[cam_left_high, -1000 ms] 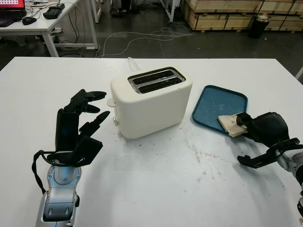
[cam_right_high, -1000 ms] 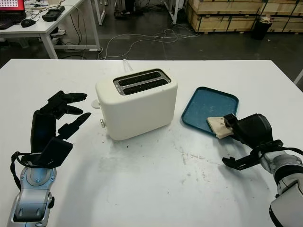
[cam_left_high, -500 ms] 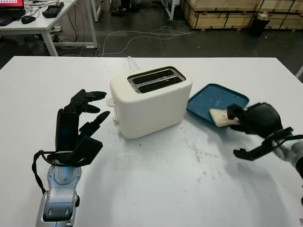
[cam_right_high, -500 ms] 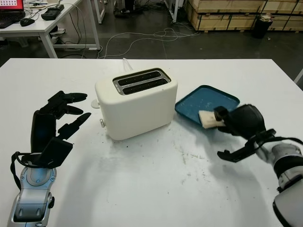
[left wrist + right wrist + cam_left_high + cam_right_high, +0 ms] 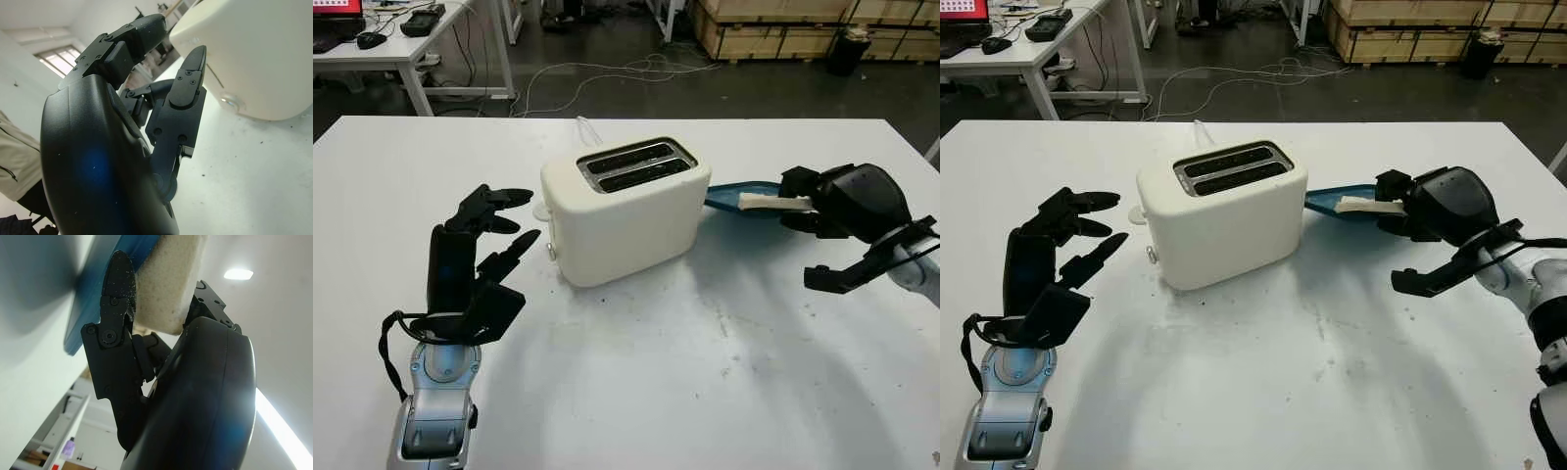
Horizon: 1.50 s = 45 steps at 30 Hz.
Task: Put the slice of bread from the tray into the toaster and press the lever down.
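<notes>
The cream two-slot toaster point(image 5: 626, 211) stands mid-table with both slots point(image 5: 636, 164) empty and its lever point(image 5: 541, 210) on the left end. My right hand point(image 5: 847, 201) hovers above the table to the toaster's right, shut on the pale slice of bread point(image 5: 773, 202). The blue tray point(image 5: 729, 196) is lifted along with the slice, seen nearly edge-on, its far end close to the toaster's right side. In the right wrist view a finger point(image 5: 117, 289) presses the tray point(image 5: 98, 289) against the bread point(image 5: 168, 289). My left hand point(image 5: 480, 255) is open, raised left of the toaster point(image 5: 254, 54).
The white table point(image 5: 636, 392) has scuffed, bare surface in front of the toaster. A white power cord point(image 5: 584, 130) runs back from the toaster. Beyond the far edge lie floor cables, a desk at the back left and wooden pallets at the back right.
My right hand has risen and moved back and left toward the toaster with the bread. The tray has come off the table with it and tipped nearly edge-on. The left hand has not moved.
</notes>
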Each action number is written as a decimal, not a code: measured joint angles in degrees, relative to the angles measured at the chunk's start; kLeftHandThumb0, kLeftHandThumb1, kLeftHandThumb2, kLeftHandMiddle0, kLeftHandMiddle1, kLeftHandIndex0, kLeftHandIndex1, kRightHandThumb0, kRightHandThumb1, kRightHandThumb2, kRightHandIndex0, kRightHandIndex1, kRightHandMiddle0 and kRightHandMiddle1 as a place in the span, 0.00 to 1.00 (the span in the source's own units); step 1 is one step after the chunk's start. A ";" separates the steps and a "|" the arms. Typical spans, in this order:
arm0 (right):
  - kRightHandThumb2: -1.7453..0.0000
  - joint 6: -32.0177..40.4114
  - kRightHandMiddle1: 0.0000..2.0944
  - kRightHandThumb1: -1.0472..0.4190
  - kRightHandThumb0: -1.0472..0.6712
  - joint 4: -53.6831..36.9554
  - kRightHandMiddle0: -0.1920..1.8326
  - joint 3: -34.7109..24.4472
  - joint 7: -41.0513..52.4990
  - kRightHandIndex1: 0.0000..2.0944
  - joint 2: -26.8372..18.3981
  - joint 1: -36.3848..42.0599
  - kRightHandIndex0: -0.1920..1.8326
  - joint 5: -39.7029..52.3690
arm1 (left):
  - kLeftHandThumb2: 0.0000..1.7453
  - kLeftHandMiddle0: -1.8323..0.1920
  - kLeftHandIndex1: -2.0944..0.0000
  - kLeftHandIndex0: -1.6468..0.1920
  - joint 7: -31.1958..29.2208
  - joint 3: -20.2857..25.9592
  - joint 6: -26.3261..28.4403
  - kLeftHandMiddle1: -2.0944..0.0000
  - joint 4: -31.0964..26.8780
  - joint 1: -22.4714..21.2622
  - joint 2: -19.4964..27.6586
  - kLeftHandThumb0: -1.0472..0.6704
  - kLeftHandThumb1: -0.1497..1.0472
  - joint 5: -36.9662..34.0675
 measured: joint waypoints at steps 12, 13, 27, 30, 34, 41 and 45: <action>0.69 2.34 0.83 0.09 0.22 -3.44 0.40 -2.19 20.50 0.83 0.78 1.06 0.55 2.91 | 0.03 0.67 0.64 0.60 0.09 0.00 -0.03 0.38 0.00 -0.02 -0.04 0.47 0.89 0.02; 0.70 2.45 0.83 0.09 0.22 -3.77 0.40 -2.19 21.24 0.83 1.14 1.49 0.56 2.97 | 0.03 0.67 0.64 0.60 0.10 0.00 -0.03 0.38 0.00 -0.02 -0.04 0.47 0.89 0.02; 0.69 3.36 0.77 0.09 0.21 -4.55 0.38 -1.22 25.57 0.83 6.40 6.86 0.51 4.07 | 0.03 0.67 0.64 0.60 0.47 0.01 -0.17 0.39 0.01 -0.02 -0.04 0.48 0.89 0.39; 0.69 4.35 0.82 0.09 0.22 -4.69 0.37 -0.42 22.39 0.83 6.57 7.35 0.52 3.19 | 0.03 0.68 0.64 0.60 0.47 0.02 -0.21 0.39 0.01 -0.02 -0.04 0.48 0.89 0.36; 0.68 4.35 0.83 0.09 0.23 -3.82 0.37 0.69 18.06 0.83 6.77 7.42 0.53 2.18 | 0.03 0.67 0.64 0.60 0.48 0.02 -0.22 0.39 0.01 -0.01 -0.04 0.49 0.89 0.51; 0.67 4.09 0.83 0.09 0.24 -2.99 0.37 0.62 16.70 0.83 6.78 7.33 0.55 2.27 | 0.03 0.67 0.64 0.60 0.47 0.02 -0.22 0.38 0.01 0.00 -0.04 0.48 0.89 0.45; 0.66 2.36 0.83 0.09 0.25 -0.99 0.37 -2.43 15.19 0.83 6.78 7.26 0.55 5.01 | 0.03 0.68 0.64 0.60 0.47 0.04 -0.22 0.38 0.01 0.01 -0.04 0.48 0.89 0.49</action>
